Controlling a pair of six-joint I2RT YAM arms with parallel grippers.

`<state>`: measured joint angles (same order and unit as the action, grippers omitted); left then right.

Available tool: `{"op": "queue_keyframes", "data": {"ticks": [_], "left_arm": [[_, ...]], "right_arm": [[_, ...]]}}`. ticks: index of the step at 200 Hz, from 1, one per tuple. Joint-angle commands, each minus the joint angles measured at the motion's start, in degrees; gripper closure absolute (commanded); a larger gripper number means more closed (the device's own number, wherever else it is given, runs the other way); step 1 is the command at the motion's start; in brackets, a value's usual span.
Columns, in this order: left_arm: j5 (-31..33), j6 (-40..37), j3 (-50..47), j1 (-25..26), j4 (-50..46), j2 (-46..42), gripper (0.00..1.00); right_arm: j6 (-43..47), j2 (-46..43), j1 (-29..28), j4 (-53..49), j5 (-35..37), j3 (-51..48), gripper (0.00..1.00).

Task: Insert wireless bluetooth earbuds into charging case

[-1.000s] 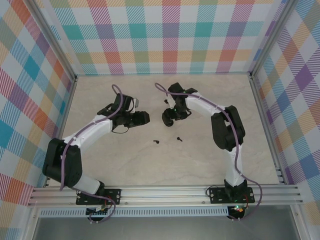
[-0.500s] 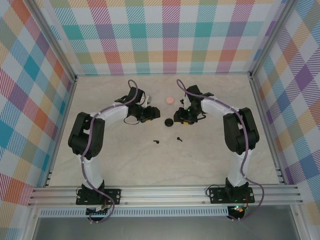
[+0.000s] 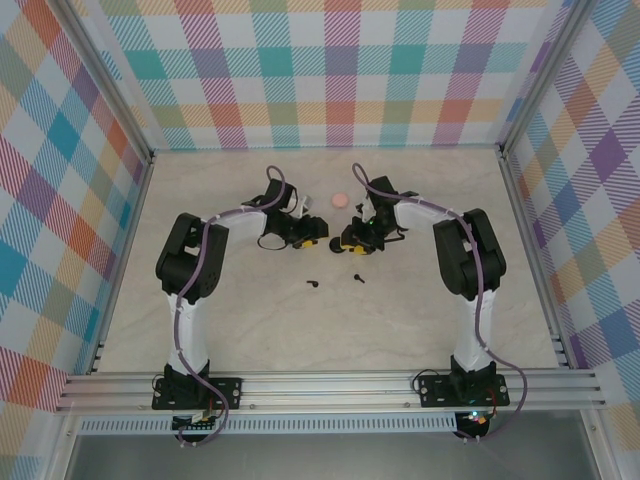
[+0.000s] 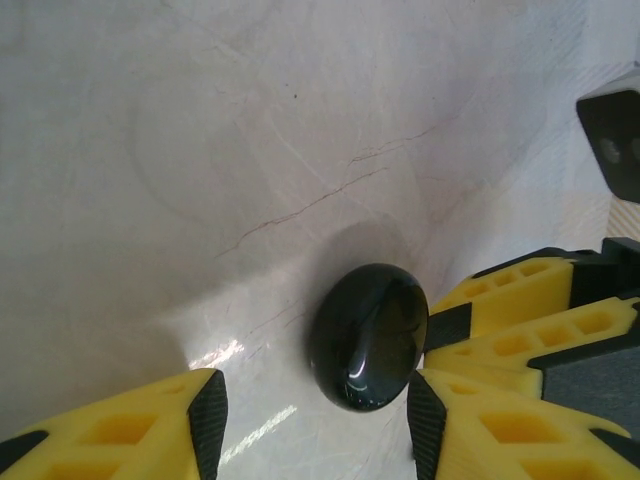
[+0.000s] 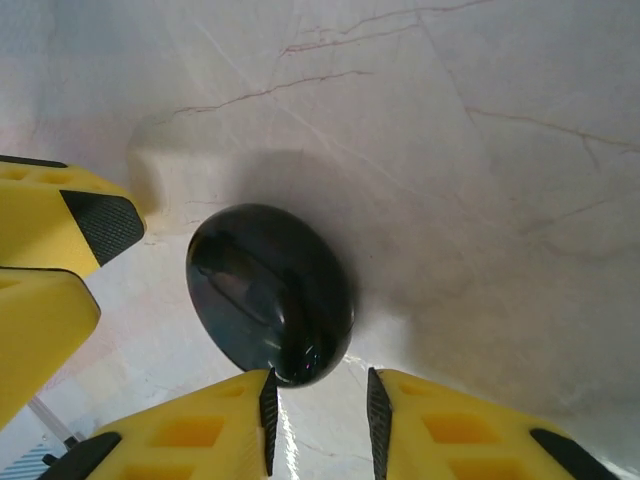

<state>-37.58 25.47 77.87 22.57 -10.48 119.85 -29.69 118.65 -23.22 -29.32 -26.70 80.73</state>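
The left gripper (image 4: 316, 425) has its jaws apart around the black charging case (image 4: 368, 335), which sits closer to one pad. The right gripper (image 5: 320, 410) is nearly together on nothing, its tips just beside the case. One black earbud (image 3: 313, 284) and a second black earbud (image 3: 357, 277) lie on the table (image 3: 250, 320), nearer the bases. I think the left should centre itself first and then squeeze gently, since the glossy shell may slip.

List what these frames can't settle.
Black case: top view, partly hidden by right pincer.
Black earbuds: top view, too small to tell orientation.
Pink case: top view, too small to tell open or shut.
Right pincer touching black case: right wrist view, overlap hides contact.
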Motion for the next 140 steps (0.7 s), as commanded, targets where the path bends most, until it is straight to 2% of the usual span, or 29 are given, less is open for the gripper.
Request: {"op": "queue_keyframes", "data": {"ticks": [1, 90, 140], "left_arm": [[-3.3, 1.2, 1.8, -0.5, 2.0, 1.2, 0.49], [-5.1, 1.5, 3.0, 0.4, 2.0, 3.8, 0.52], [-6.6, 2.1, 4.4, 1.5, 2.2, 6.0, 0.56]], "right_arm": [[-2.0, 0.7, 0.0, 2.0, -2.6, 0.9, 0.68], [-1.7, 2.0, 0.1, 1.4, -0.8, 1.4, 0.74], [-1.2, 2.6, 0.1, 1.2, -0.8, 1.6, 0.76]]}}
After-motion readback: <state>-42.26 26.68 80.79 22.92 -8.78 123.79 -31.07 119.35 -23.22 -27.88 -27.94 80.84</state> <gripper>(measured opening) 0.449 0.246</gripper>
